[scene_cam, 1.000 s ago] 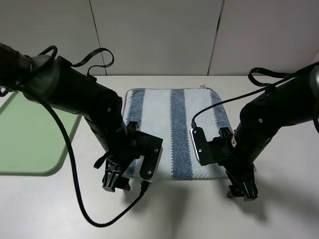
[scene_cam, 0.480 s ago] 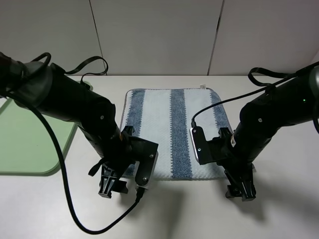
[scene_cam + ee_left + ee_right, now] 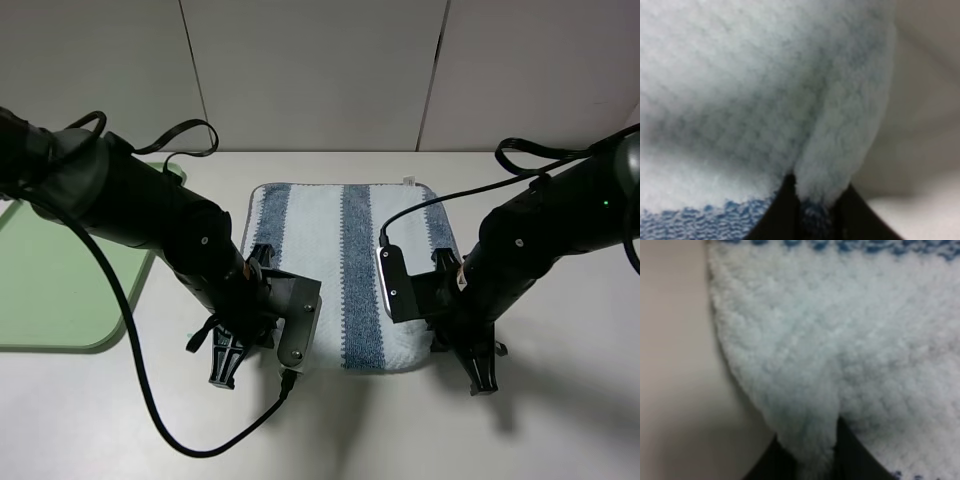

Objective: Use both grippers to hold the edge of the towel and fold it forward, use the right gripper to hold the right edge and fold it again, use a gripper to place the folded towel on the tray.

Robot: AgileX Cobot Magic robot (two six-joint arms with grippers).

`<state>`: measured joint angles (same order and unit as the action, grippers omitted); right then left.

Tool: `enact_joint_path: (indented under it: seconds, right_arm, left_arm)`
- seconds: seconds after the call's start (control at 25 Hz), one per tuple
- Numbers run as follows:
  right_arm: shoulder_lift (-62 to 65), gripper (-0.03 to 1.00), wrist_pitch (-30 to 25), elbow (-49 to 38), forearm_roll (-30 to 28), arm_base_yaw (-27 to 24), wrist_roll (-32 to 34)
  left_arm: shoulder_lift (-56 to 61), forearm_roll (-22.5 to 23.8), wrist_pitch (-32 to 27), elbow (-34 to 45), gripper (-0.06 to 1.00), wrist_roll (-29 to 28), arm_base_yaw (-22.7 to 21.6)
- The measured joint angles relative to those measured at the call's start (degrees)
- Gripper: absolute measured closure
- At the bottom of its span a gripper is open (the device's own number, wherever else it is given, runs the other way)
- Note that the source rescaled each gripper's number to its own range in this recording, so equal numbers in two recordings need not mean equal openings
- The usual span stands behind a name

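The striped blue-and-white towel (image 3: pixel 345 265) lies flat in the middle of the table, with its white tag at the far edge. My left gripper (image 3: pixel 228 358) is at the towel's near left corner and my right gripper (image 3: pixel 480 372) is at its near right corner. In the left wrist view the black fingertips (image 3: pixel 785 212) pinch a fold of terry cloth (image 3: pixel 765 100). In the right wrist view the black fingertips (image 3: pixel 850 452) likewise pinch the pale cloth (image 3: pixel 840 340). The hem runs into both grips. The light-green tray (image 3: pixel 50 280) lies at the far left.
The white tabletop (image 3: pixel 350 430) runs along the near side. A pale panelled wall (image 3: pixel 320 70) stands behind the table. Black cables loop from both arms, one lying on the table near the front left (image 3: pixel 190 440).
Both grippers have closed their spread fingers onto the towel's near corners. The near edge now bulges slightly toward the front, and both arms have shifted a little.
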<state>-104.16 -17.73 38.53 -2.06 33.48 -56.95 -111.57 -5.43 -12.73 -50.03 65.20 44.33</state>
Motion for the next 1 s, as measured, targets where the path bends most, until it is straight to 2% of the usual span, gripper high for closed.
enact_joint_path:
  seconds: [0.12,0.72,0.84,1.0]
  right_arm:
    - [-0.1,0.97,0.3,0.0,-0.2,0.0,0.0]
    - [1.3,0.97,0.0,-0.2,-0.4,0.0,0.0]
    - [3.0,0.97,-1.5,-0.2,-0.2,0.0,0.0]
    - [6.1,0.97,-4.3,-0.2,0.3,0.0,0.0]
  left_arm:
    - [-0.1,0.1,0.4,0.1,0.93,0.0,0.0]
    - [-0.1,0.2,1.0,0.1,0.94,0.0,0.0]
    - [0.5,0.2,-0.8,0.1,0.94,0.0,0.0]
    - [3.1,0.2,-6.4,0.2,0.94,0.0,0.0]
